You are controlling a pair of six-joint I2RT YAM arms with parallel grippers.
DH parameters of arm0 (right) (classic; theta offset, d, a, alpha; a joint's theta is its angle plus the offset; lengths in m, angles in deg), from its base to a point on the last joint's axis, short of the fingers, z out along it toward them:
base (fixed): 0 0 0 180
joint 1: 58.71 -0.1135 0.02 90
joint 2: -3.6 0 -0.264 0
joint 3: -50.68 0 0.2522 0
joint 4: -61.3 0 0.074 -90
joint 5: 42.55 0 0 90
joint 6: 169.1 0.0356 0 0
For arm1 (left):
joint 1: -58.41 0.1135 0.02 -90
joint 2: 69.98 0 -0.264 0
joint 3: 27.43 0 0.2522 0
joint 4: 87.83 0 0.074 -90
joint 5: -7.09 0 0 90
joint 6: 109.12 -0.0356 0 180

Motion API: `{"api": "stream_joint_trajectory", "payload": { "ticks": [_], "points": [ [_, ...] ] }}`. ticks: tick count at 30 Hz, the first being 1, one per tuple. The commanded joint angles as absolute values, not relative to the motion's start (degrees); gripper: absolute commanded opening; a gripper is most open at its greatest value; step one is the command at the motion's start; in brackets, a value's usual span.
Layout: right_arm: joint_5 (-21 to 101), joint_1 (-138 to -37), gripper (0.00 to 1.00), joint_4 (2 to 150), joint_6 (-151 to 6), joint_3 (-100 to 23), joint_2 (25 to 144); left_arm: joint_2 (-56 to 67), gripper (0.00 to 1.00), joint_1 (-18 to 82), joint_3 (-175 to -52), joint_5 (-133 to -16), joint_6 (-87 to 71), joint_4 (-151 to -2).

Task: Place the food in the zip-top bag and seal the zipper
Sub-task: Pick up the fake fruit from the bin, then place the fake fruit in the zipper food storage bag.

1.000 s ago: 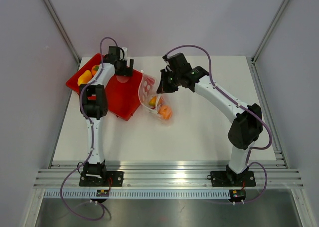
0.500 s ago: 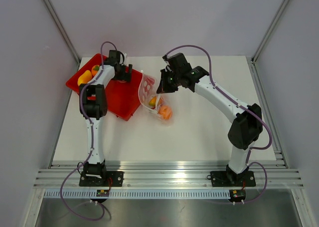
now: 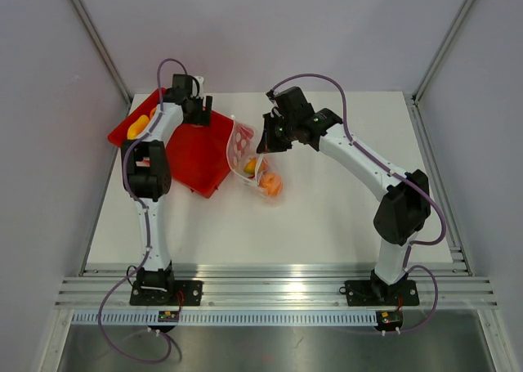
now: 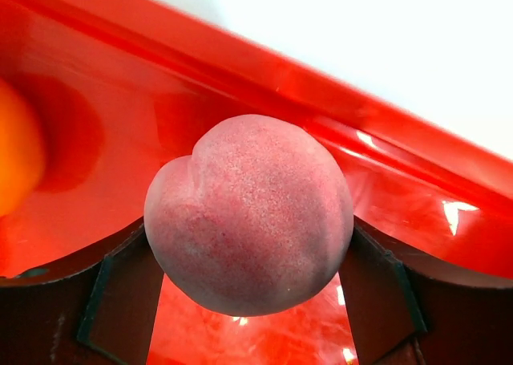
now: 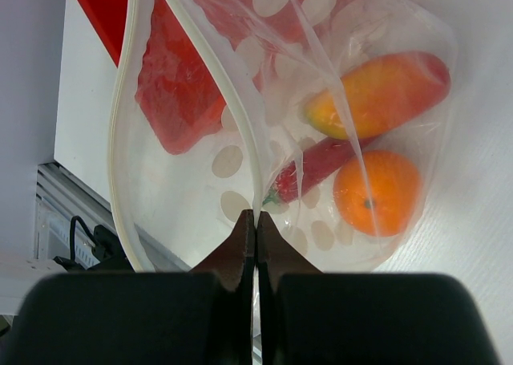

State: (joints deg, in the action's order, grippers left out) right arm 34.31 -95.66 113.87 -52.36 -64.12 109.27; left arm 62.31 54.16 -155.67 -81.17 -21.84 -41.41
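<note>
Your left gripper (image 4: 252, 301) straddles the pink peach (image 4: 248, 212) in the red tray (image 4: 240, 68), jaws wide (gripped or not, can't tell). Your right gripper (image 5: 255, 225) is pinched tight on the zip-top bag (image 5: 184, 180) rim, with the orange (image 5: 377, 192) inside.

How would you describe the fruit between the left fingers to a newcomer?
Find the red tray at the far left of the table. By its far rim, between the left fingers, sits a peach. It is dusty pink and cleft; its tray neighbour is orange.
</note>
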Motion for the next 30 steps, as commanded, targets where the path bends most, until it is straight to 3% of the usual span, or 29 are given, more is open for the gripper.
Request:
{"api": "stream_joint_trajectory", "payload": {
  "ticks": [1, 15, 20, 30],
  "points": [
    [33.5, -95.5, 0.0, 112.2, -52.1, -64.5, 107.2, 54.5, 0.69, 54.3, -155.0, -79.5, -21.1, -44.9],
    [32.7, -95.5, 0.0, 111.5, -52.3, -62.4, 106.2, 38.8, 0.67, 53.4, -148.4, -77.3, -17.7, -37.3],
    [33.0, -95.4, 0.0, 110.0, -52.3, -61.5, 105.8, 31.2, 0.66, 52.2, -145.4, -71.1, -14.9, -35.5],
    [32.9, -95.4, 0.0, 110.2, -51.6, -62.2, 107.0, 21.1, 0.65, 40.4, -148.3, -70.5, -18.7, -19.7]
  ]
}}
